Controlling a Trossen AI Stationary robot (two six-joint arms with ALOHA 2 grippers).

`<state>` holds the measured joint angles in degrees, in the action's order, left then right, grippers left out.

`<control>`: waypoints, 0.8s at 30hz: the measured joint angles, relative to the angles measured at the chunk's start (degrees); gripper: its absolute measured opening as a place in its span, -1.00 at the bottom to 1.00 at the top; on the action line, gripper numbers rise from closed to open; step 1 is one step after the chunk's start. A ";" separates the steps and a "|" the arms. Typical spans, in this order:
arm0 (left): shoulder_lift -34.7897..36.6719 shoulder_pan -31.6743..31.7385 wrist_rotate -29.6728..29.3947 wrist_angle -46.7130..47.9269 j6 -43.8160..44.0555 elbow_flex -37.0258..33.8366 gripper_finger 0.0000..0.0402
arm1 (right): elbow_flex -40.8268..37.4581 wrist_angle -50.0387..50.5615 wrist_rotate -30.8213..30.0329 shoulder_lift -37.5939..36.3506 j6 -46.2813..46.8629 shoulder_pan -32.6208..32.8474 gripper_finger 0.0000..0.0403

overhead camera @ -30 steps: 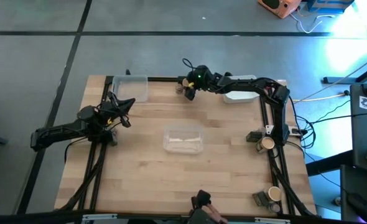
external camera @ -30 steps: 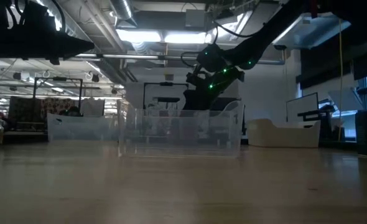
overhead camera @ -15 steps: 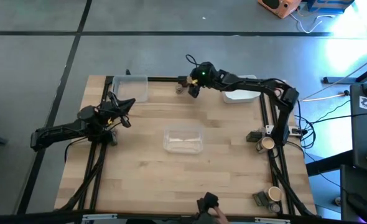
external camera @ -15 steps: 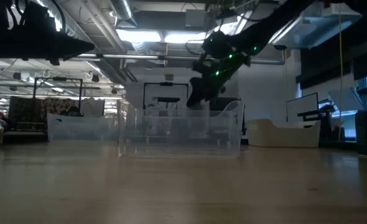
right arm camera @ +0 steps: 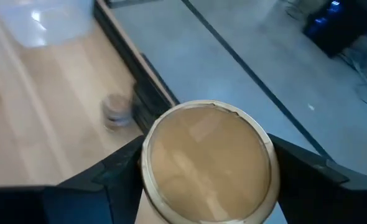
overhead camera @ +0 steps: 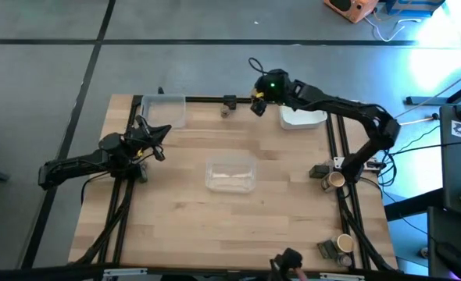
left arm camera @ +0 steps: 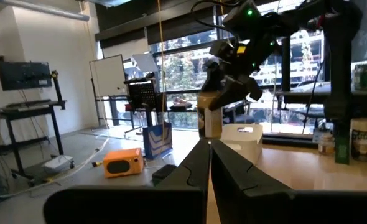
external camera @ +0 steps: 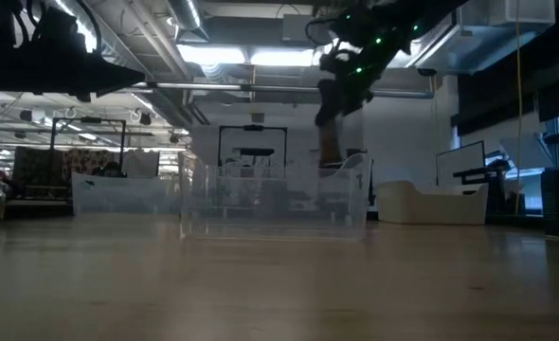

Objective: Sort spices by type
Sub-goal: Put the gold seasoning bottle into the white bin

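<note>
A: High view, where is your right gripper point(overhead camera: 259, 102)?

B: Stretched to the far edge, clamping a tan spice cylinder point(right arm camera: 206, 163). Your left gripper point(overhead camera: 159, 129) waits closed.

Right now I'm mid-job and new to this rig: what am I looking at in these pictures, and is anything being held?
Two dark robot arms work at a wooden table. One picture looks straight down, one looks level across the tabletop, and one comes from each wrist.

The right gripper is raised near the table's far edge, beside a white tray. Its fingers clamp a tan spice cylinder with a pale round top.

The left gripper waits at the left side, fingers shut on nothing.

On the table lie a clear tray in the middle, another clear tray at the far left corner, a small jar at the far edge, and more spice containers along the right edge.
</note>
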<state>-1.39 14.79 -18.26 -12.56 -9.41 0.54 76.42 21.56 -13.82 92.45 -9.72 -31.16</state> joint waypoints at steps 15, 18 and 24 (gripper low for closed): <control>0.00 0.00 0.00 -0.10 2.08 -0.01 -0.97 | -13.94 5.89 -15.28 -12.76 3.65 -4.02 0.41; 0.00 0.00 0.00 -0.09 2.13 -0.02 -0.97 | -19.10 1.49 -15.30 -14.96 6.15 -6.75 0.41; 0.00 0.00 0.00 -0.07 2.88 -0.02 -0.97 | -27.63 -7.74 -15.05 -15.46 10.90 -12.73 0.41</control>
<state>-1.39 14.79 -18.26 -12.63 -6.53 0.51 48.79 13.83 -28.87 76.99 1.19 -43.89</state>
